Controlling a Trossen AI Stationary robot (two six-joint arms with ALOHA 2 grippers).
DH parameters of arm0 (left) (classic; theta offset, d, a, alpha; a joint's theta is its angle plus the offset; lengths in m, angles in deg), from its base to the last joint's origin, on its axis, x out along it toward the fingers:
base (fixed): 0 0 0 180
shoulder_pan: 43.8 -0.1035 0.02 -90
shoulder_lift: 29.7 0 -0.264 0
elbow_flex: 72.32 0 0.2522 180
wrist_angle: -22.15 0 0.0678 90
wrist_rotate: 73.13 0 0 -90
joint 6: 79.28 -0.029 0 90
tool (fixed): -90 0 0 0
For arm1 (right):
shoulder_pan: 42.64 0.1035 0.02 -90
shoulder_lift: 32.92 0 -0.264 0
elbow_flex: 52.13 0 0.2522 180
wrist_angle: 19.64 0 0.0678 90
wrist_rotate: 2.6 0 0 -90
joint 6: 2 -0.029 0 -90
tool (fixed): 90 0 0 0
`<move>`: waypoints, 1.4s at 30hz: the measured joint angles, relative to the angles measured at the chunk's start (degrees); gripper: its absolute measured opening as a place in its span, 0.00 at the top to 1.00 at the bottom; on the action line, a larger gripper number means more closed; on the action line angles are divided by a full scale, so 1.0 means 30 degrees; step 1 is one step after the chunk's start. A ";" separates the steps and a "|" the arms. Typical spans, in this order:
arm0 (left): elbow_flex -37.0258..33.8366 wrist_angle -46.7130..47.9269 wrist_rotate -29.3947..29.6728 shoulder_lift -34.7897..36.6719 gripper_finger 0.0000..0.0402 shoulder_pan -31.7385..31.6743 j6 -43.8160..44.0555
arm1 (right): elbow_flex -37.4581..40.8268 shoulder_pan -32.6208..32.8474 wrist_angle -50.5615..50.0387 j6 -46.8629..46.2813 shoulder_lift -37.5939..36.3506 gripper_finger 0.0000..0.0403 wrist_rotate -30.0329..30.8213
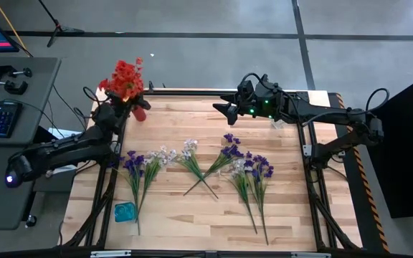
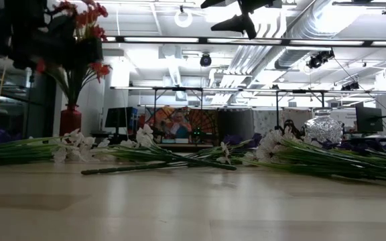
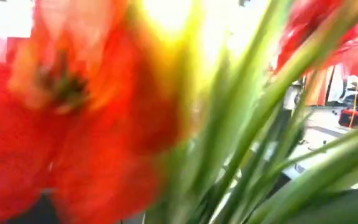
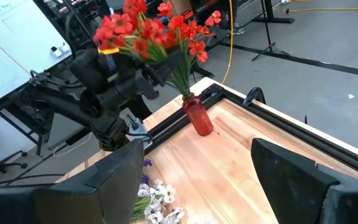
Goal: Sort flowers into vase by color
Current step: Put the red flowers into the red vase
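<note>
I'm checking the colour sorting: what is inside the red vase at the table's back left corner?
The red vase holds only red flowers on green stems. The stem ends inside it are hidden. The left gripper sits by the blossoms, fingers hidden.

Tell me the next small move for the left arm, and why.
Probably back the left pincer up and away from the red flowers. They stand in the red vase, and purple and white sprigs lie unsorted on the table. The right pincer hovers open over the far edge.
</note>
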 joint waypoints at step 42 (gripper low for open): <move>0.4979 0.9163 0.2143 0.0116 0.46 0.0789 -0.0408 | 0.0000 0.0000 0.0000 0.0503 0.0000 0.29 0.0000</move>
